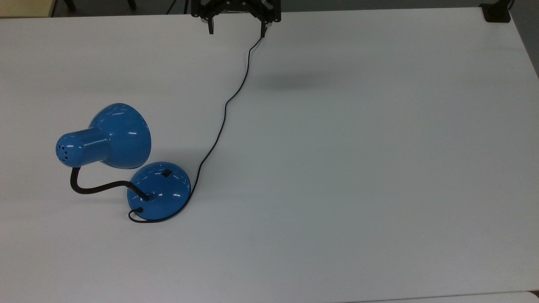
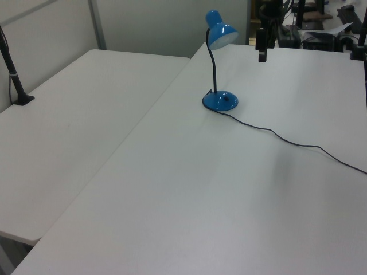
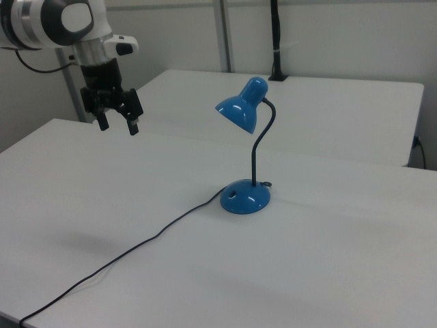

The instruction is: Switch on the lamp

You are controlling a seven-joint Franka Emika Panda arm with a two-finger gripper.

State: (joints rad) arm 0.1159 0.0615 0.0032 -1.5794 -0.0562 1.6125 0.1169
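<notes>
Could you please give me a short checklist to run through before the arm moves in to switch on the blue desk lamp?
1. Two-finger gripper open and holding nothing: ok.
2. Gripper hangs above the white table, apart from the lamp: ok.
3. Glossy blue metal desk lamp upright on its round base: ok.
4. Small black switch on the base's dome uncovered from above: ok.
5. Thin black cord lies on the table under the likely approach: not ok, worth watching.
6. Lamp currently lit or off: cannot tell.
</notes>
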